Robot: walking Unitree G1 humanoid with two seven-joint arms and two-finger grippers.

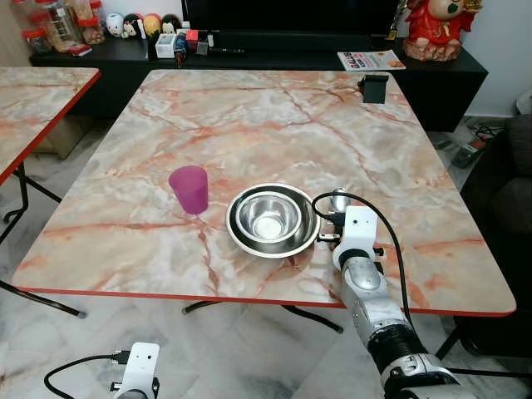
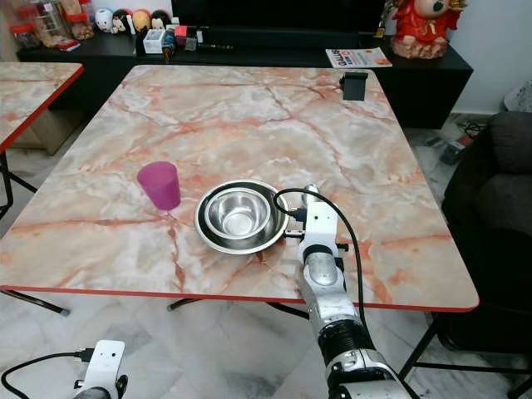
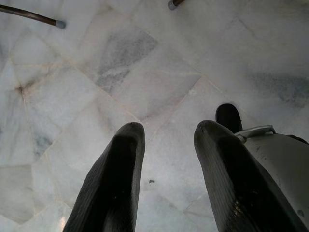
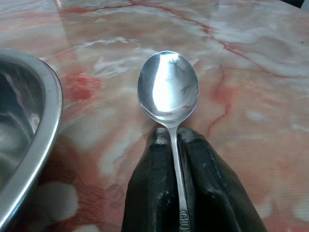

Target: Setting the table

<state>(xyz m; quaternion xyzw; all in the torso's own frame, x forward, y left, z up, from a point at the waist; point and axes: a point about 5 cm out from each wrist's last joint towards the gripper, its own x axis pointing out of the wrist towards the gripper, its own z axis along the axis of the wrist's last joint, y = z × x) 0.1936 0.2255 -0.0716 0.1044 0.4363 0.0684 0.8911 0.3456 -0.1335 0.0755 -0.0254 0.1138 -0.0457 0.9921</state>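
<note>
A steel bowl [image 1: 270, 218] nested in a steel plate [image 1: 241, 237] sits near the front of the marble table [image 1: 249, 125]. A purple cup [image 1: 190, 189] stands upright just left of them. My right gripper [image 4: 175, 140] is shut on the handle of a metal spoon [image 4: 168, 87], whose bowl pokes out past the fingertips. It hovers just over the tabletop, right of the plate's rim [image 4: 46, 92]; the spoon's head [image 1: 339, 199] shows beyond the wrist. My left gripper [image 3: 166, 133] hangs open below the table over the floor.
A small black box [image 1: 375, 87] stands at the table's far right corner. A second marble table [image 1: 33, 100] is to the left. A dark cabinet [image 1: 249, 50] with a magazine and trinkets runs behind. A dark sofa [image 1: 507, 191] is on the right.
</note>
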